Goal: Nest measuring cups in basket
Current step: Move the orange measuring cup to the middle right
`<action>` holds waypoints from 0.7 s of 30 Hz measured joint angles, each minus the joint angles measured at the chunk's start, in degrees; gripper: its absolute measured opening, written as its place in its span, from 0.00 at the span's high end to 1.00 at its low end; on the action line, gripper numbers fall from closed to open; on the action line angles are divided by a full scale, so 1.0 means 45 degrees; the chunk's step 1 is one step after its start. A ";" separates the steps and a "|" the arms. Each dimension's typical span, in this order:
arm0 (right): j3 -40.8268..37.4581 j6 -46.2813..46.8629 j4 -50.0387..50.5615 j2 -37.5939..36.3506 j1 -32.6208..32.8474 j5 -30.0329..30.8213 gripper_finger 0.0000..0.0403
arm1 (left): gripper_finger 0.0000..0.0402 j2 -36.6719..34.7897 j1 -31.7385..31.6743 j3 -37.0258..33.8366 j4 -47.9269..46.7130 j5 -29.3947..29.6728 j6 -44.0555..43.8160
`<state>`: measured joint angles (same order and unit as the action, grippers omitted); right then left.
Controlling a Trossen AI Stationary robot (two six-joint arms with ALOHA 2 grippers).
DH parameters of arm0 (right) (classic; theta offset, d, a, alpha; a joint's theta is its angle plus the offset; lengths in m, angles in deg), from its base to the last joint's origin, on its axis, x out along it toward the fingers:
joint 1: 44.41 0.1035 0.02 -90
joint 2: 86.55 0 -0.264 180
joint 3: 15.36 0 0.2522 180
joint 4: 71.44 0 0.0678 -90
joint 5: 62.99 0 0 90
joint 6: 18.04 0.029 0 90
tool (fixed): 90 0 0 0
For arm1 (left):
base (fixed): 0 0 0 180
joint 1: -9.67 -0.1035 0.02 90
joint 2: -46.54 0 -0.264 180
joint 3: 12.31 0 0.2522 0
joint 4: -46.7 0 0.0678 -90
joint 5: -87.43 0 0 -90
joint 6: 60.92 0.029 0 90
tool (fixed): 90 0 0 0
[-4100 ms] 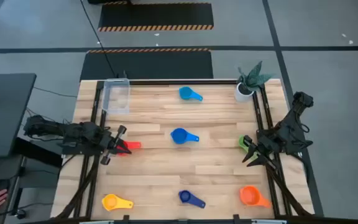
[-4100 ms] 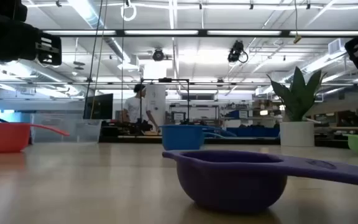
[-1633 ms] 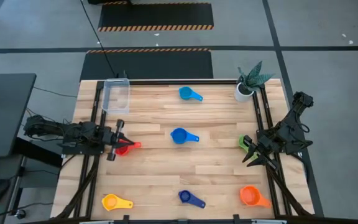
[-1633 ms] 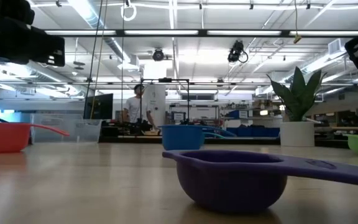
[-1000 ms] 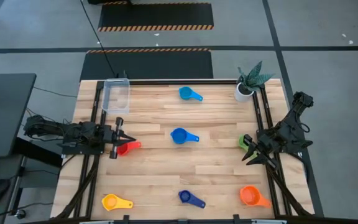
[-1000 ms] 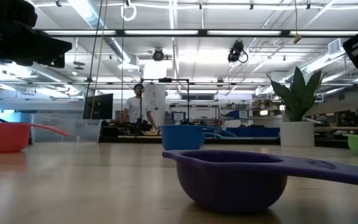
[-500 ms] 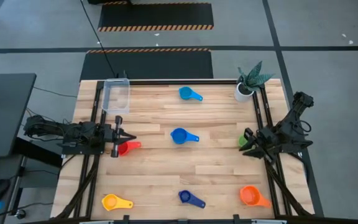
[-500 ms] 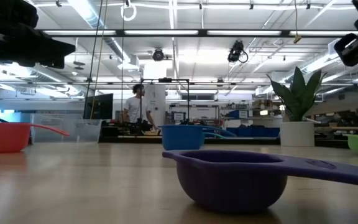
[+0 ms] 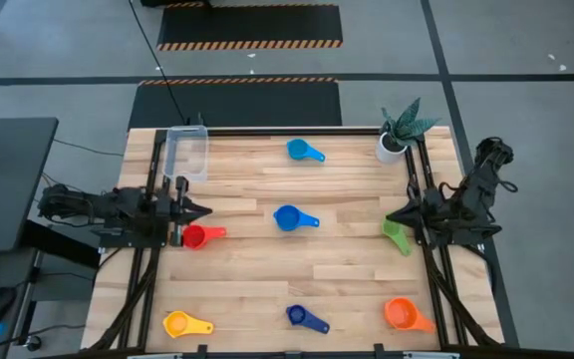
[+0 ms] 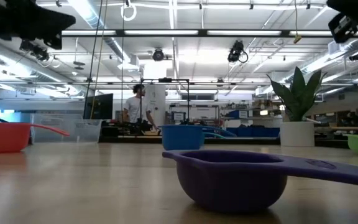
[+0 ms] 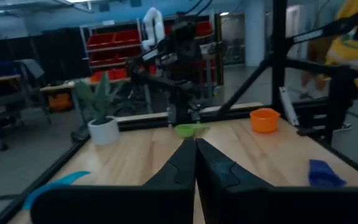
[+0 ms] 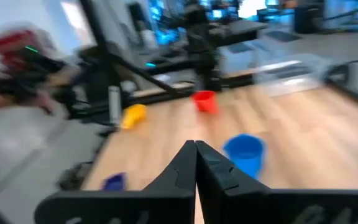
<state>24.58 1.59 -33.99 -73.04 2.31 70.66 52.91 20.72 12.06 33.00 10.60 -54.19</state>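
Several measuring cups lie apart on the wooden table: red (image 9: 195, 236), blue (image 9: 288, 218), light blue (image 9: 302, 151), green (image 9: 397, 237), orange (image 9: 401, 314), dark blue (image 9: 300, 317) and yellow (image 9: 181, 324). The clear basket (image 9: 187, 155) stands at the far left corner with nothing in it. My left gripper (image 9: 205, 210) is shut, just beyond the red cup, pointing toward the table's right. My right gripper (image 9: 391, 215) is shut, just beyond the green cup, pointing toward the table's left. In both wrist views the fingers meet with nothing between them.
A white pot with a green plant (image 9: 397, 140) stands at the far right corner. Black frame rails (image 9: 153, 189) run along the table's left and right edges. A person (image 10: 133, 106) stands in the room beyond the table.
My right gripper has shut with nothing in it. It has risen, moved toward the far edge off the green cup and turned level to point across the table. My left gripper has risen and moved a little toward the far edge, away from the red cup.
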 joint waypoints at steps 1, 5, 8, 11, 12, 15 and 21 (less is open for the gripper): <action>0.0469 -0.0032 0.0365 0.0435 -0.0039 0.0241 0.98 | 0.97 0.0000 0.0000 0.0367 -0.0579 0.0106 0.0005; 0.2410 0.0246 0.1667 0.2252 -0.0391 0.0695 0.99 | 0.97 0.0023 0.0000 0.1908 -0.3167 0.0174 0.0313; 0.3964 0.0989 0.2859 0.3658 -0.0767 0.0593 0.99 | 0.97 0.0259 0.0005 0.2864 -0.4308 0.0178 0.0264; 0.5576 0.2364 0.4925 0.5067 -0.1167 -0.0195 0.99 | 0.97 0.0835 0.0005 0.3468 -0.4418 0.0181 -0.0536; 0.6116 0.2892 0.5691 0.5564 -0.1311 -0.0590 0.99 | 0.97 0.1091 0.0005 0.3605 -0.4446 0.0173 -0.0780; 0.7667 0.4524 0.7995 0.7044 -0.1701 -0.2439 0.99 | 0.97 0.1925 0.0005 0.4076 -0.4724 0.0121 -0.1368; 1.0161 0.7263 1.2231 0.9560 -0.2089 -0.6606 0.99 | 0.97 0.3714 0.0007 0.5623 -0.5690 0.0117 -0.2458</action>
<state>70.30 34.28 21.05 -30.02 -7.09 40.93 69.63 20.75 37.36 7.39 11.13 -65.26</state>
